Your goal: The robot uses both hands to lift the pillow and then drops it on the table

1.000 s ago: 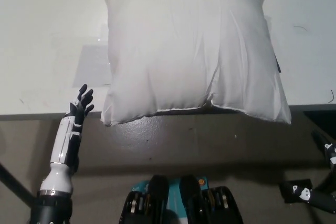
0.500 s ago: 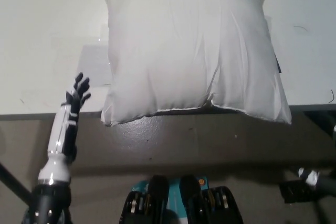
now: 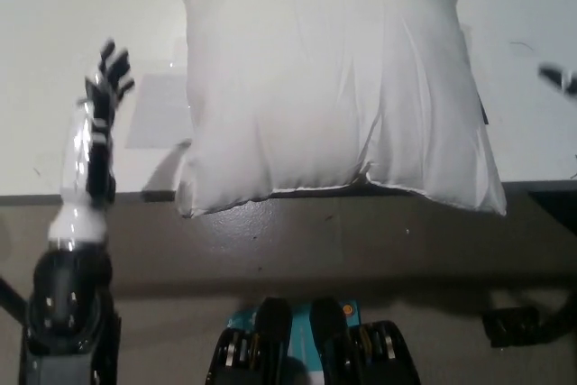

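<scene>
A big white pillow (image 3: 325, 78) lies on the white table (image 3: 54, 24), and its near corners hang over the table's front edge. My white left hand (image 3: 97, 105) is raised over the table to the left of the pillow. Its dark fingers (image 3: 110, 69) are spread and hold nothing, and a gap separates them from the pillow. My right hand (image 3: 559, 78) is only a small blurred dark shape at the right edge, beyond the pillow's right side and apart from it.
A pale grey rectangular patch (image 3: 158, 110) lies on the table between my left hand and the pillow. The table's front edge (image 3: 90, 196) runs across the picture, with dark floor below it. A black object (image 3: 514, 326) sits at the lower right.
My left hand has risen from the table's front edge to beside the pillow's left side. My right hand has left the lower right and now shows at the right edge.
</scene>
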